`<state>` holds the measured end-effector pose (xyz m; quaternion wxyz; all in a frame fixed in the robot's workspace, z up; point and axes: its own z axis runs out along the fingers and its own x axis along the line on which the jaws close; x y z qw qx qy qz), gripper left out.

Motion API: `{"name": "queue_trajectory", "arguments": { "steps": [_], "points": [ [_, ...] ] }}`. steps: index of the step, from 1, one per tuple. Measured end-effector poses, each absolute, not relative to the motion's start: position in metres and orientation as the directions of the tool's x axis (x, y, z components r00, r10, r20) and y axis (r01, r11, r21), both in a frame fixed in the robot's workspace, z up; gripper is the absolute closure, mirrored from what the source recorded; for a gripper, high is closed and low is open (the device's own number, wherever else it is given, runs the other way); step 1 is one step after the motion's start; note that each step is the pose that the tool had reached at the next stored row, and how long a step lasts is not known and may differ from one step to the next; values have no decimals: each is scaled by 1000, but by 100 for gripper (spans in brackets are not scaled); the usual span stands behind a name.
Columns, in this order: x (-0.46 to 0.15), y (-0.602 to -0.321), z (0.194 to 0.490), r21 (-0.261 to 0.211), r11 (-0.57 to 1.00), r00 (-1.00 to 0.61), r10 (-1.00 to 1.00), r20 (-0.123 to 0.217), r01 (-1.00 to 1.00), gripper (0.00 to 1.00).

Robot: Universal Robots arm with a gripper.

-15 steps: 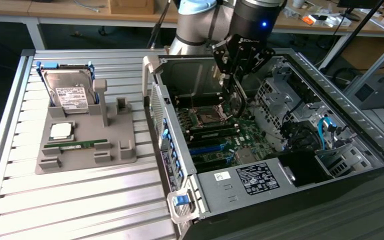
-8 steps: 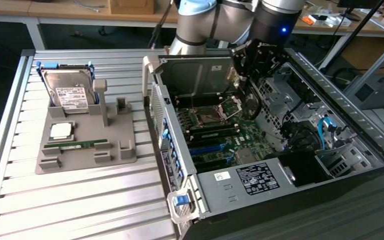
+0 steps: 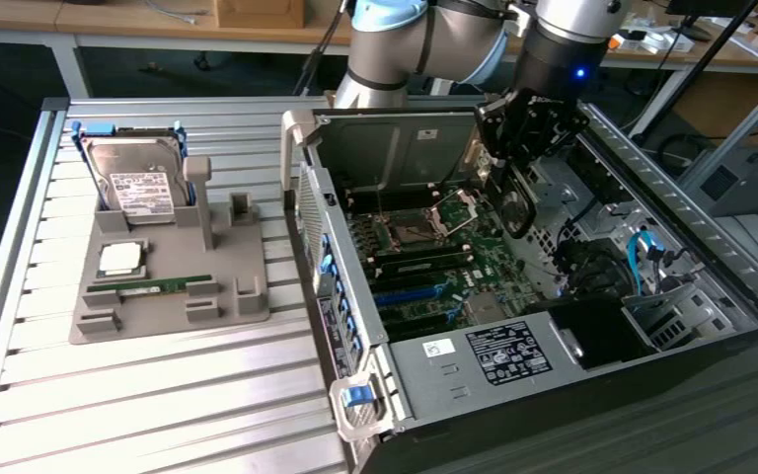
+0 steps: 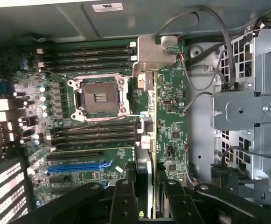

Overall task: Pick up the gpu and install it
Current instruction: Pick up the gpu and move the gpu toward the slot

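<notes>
Jaws of black metal grip the thin green-and-black gpu card (image 4: pixel 150 56) — held on edge, silver end bracket farthest out — over the green motherboard (image 4: pixel 102 158) inside the open grey metal computer case (image 3: pixel 393 148) on the slatted metal worktop (image 3: pixel 155 395).

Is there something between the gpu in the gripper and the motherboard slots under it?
Nothing visible does. The gripper holds the gpu above the motherboard, whose blue slot looks empty; the cables run beside the card.
</notes>
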<state>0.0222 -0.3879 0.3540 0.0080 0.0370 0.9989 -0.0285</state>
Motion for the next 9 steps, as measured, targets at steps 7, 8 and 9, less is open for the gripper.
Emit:
{"name": "queue_trajectory", "arguments": {
  "steps": [7, 8, 9],
  "points": [
    [22, -388, 354, -56, 996, -997, 73, -18, 74, 73],
    [22, -388, 354, -56, 996, -997, 73, -18, 74, 73],
    [22, -388, 354, -56, 996, -997, 73, -18, 74, 73]
  ]
}}
